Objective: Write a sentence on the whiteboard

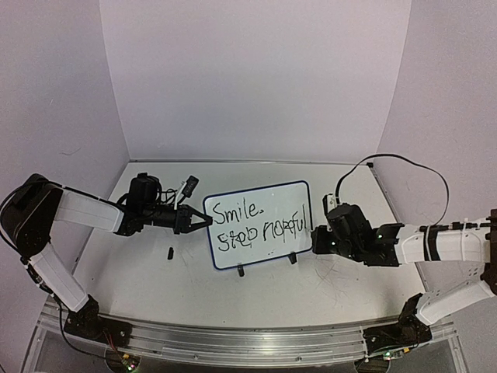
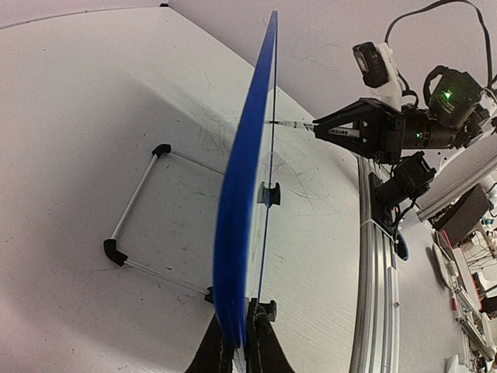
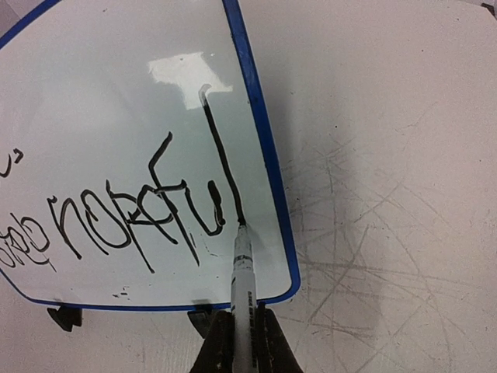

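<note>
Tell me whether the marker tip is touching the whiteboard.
Touching. Edge-on in the left wrist view, the tip of the marker meets the whiteboard with no gap; the right wrist view puts it at the end of a black stroke.

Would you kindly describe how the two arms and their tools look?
The left arm and right arm have white shells with black joints. The left tool and right tool are black, each with two tapering fingers. A thin black cable loops above the right arm; a green light glows on its wrist.

White shells between black joints on left arm (image 1: 87, 210), nine o'clock, and right arm (image 1: 443, 243), three o'clock; black left gripper (image 1: 203, 223); black cable (image 1: 388, 156) looping at two o'clock
</note>
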Available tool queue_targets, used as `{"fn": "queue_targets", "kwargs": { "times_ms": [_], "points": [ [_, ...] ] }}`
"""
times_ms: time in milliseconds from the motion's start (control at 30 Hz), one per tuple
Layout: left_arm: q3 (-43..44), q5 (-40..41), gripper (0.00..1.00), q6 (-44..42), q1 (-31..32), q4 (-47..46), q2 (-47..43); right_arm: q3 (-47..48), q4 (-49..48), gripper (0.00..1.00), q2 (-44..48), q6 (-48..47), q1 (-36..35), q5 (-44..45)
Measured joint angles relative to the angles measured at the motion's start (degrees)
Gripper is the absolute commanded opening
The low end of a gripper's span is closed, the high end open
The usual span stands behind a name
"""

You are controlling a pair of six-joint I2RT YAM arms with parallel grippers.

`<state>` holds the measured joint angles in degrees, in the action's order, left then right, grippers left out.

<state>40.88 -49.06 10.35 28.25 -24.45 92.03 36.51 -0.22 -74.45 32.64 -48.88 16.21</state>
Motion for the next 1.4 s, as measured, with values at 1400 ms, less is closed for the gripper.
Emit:
{"fn": "queue_targets", "kwargs": {
  "times_ms": [1400],
  "points": [
    [0.0, -0.3, 0.0, -0.1, 0.0, 0.0, 0.3, -2.2, 3.3, 0.0, 6.8, -4.2, 0.1, -3.5]
  ]
}}
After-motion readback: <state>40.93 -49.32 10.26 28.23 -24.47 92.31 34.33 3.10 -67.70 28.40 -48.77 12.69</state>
